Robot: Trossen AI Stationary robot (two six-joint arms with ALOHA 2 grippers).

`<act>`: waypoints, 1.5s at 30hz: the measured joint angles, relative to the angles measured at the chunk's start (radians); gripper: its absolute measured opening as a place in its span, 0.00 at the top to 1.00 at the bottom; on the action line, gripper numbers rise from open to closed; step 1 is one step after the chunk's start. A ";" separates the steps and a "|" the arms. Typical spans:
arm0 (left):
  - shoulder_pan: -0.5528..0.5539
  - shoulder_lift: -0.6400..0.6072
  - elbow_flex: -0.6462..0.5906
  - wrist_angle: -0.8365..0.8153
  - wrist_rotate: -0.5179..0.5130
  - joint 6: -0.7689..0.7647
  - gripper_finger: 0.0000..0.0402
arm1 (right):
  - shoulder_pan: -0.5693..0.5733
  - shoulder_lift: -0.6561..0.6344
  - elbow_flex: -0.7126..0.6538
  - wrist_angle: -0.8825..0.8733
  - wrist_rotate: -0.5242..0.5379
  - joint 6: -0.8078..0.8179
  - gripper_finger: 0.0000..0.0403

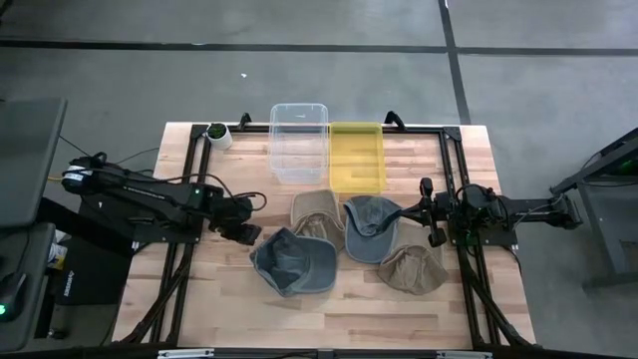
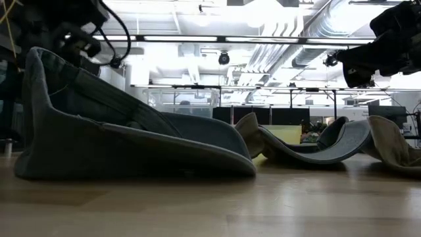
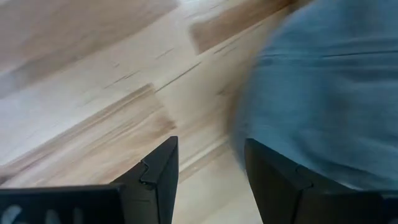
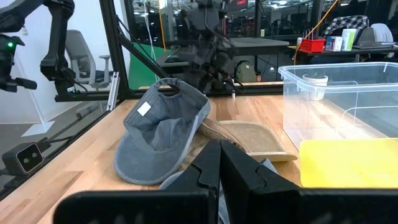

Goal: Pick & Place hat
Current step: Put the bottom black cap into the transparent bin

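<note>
Done: nothing; four hats lie on the table, both bins empty.
Left gripper: my fingers spread beside the gray hat.
Right gripper: pressed together, waiting.
Left: grasp, carry.

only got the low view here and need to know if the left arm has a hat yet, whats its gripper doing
Observer: The left gripper is open, at the left edge of the grey-blue hat, holding nothing.
Operator: how many hats are out there
Observer: Four, clustered mid-table: that one, a second grey-blue hat and two tan hats.
Operator: where do they go
Observer: Can't say which; a clear bin and a yellow bin sit side by side at the table's far edge.
Operator: right arm?
Observer: The right gripper is shut, beside the second grey-blue hat.
</note>
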 joint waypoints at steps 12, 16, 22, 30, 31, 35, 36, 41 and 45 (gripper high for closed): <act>-0.015 0.224 0.164 0.087 0.083 -0.012 0.60 | 0.000 0.000 0.000 0.000 0.000 0.000 0.99; -0.014 0.273 0.266 0.077 0.038 -0.002 0.60 | 0.000 0.000 0.000 0.000 0.000 0.000 0.99; -0.013 0.409 0.347 0.067 0.010 0.012 0.60 | 0.000 0.000 0.000 0.000 0.000 0.000 0.99; -0.013 0.618 0.451 0.149 0.001 0.019 0.60 | 0.000 0.000 0.000 0.000 0.000 0.000 0.99; -0.013 0.640 0.469 0.155 -0.012 0.026 0.60 | 0.000 0.000 0.000 0.000 0.000 0.000 0.99; -0.013 0.711 0.537 0.142 -0.022 0.048 0.60 | 0.000 0.001 0.000 0.000 0.000 0.000 0.99; -0.013 0.714 0.550 0.130 -0.022 0.056 0.60 | 0.000 0.001 0.000 0.000 0.000 0.000 0.99; -0.013 0.712 0.617 0.048 -0.053 0.060 0.60 | 0.000 0.001 0.000 0.000 0.000 0.000 0.99; -0.013 0.712 0.700 -0.101 -0.075 0.104 0.60 | 0.000 0.001 0.000 0.000 0.000 0.000 0.99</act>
